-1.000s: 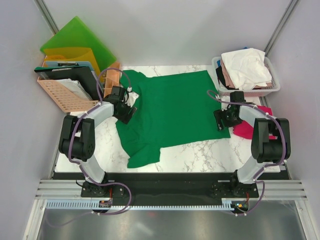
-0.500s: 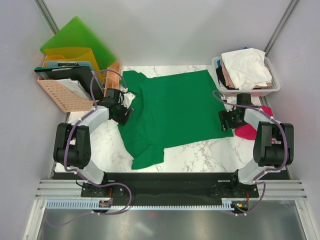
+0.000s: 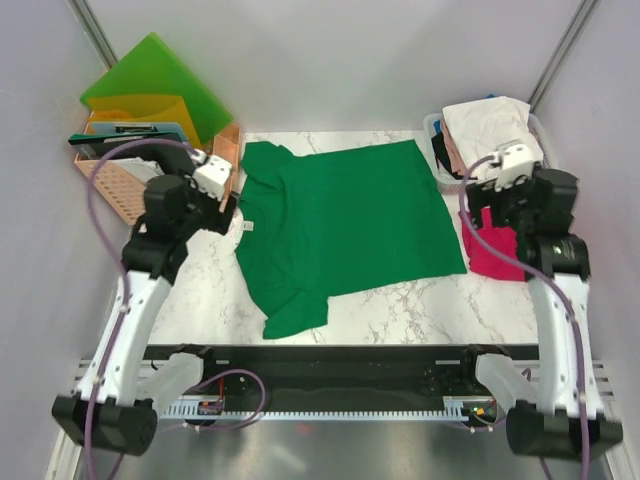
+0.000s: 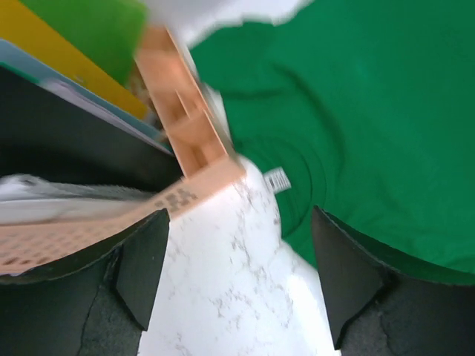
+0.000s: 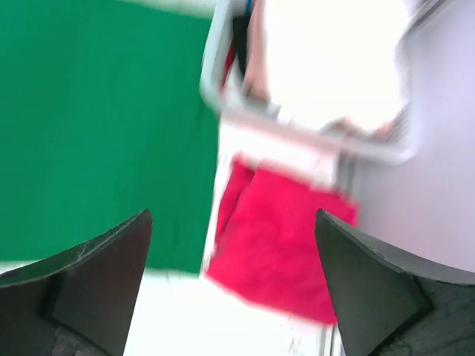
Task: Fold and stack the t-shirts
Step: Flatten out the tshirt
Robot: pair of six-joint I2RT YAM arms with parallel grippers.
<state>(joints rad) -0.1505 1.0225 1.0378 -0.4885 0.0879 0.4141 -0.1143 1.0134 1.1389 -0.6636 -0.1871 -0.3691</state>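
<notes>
The deep green t-shirt (image 3: pixel 340 225) lies spread flat on the marble table, one sleeve pointing to the near left. It also shows in the left wrist view (image 4: pixel 371 111) and the right wrist view (image 5: pixel 96 126). A folded magenta-red t-shirt (image 3: pixel 492 252) lies at the table's right edge and shows in the right wrist view (image 5: pixel 286 241). My left gripper (image 4: pixel 237 282) is open and empty, raised above the table just left of the green shirt's collar. My right gripper (image 5: pixel 234 289) is open and empty, raised above the red shirt.
A white basket (image 3: pixel 440 172) at the back right holds white and pale pink shirts (image 3: pixel 492 128). At the back left stand an orange crate (image 3: pixel 125 190), a wooden organiser (image 3: pixel 222 160) and green and yellow folders (image 3: pixel 150 80). Grey walls close in both sides.
Both arms have lifted off the green shirt and drawn back and up, the left toward the crate, the right toward the basket. The shirt stays spread flat.
</notes>
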